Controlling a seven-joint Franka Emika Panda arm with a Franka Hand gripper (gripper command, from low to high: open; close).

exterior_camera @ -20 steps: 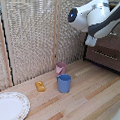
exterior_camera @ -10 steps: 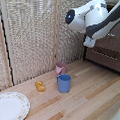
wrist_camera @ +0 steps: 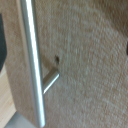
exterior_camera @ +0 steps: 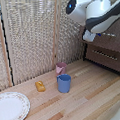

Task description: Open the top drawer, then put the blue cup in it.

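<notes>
Sitting just beside the pink cup [exterior_camera: 61, 68], the blue cup [exterior_camera: 64, 83] looks plain, matte, handleless; the gripper's fingers are apart.

On the pale wooden bench [exterior_camera: 92, 94] stand the blue cup [exterior_camera: 64, 83] and, just behind it, a pink cup [exterior_camera: 61, 68], with a small orange thing [exterior_camera: 40, 86] and a patterned plate [exterior_camera: 10, 108] near one corner.

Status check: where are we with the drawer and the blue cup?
Nothing looks finished yet. The arm is up at the cabinet, and the wrist view shows the silver bar handle close against a brown drawer front, with the claw fingers just visible at the edges. The blue cup sits on the table beside the pink cup, untouched.
</notes>
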